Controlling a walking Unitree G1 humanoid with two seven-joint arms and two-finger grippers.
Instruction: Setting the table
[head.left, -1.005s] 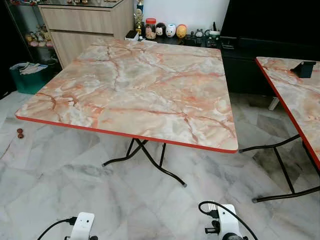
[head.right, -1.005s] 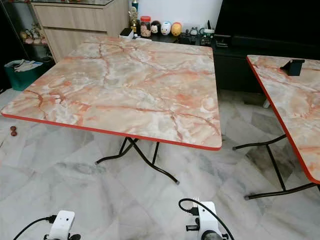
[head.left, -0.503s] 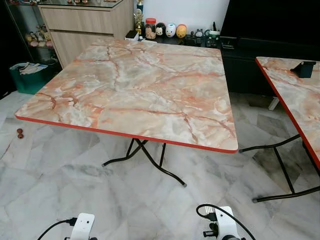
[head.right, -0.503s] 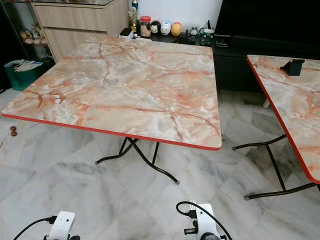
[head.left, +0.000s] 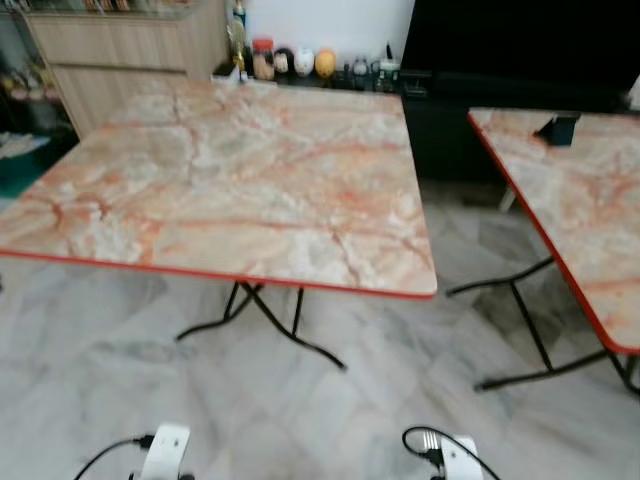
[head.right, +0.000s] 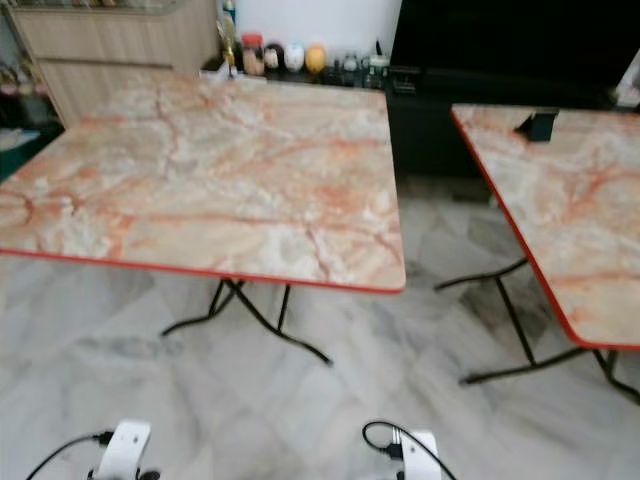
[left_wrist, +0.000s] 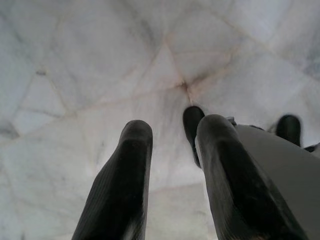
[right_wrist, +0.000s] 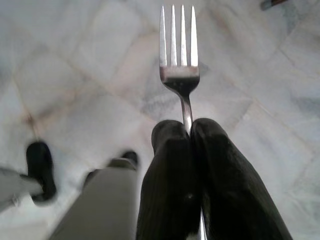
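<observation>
While your right tool (right_wrist: 189, 131) pinches the fork (right_wrist: 178, 55), tines jutting beyond its fingertips | left tool (left_wrist: 172, 137) spread | desk (head.left: 230, 180) ahead

A home, by every sign: pale marble-tiled floor (head.left: 120, 370), two folding tables (head.left: 240, 180) with marbled tops and red edges on black legs, set near each other. Behind, a wooden cabinet (head.left: 110, 60), a dark low unit (head.left: 500, 110) against a white wall, and a row of small jars and round figurines (head.left: 295, 63) along its top.
</observation>
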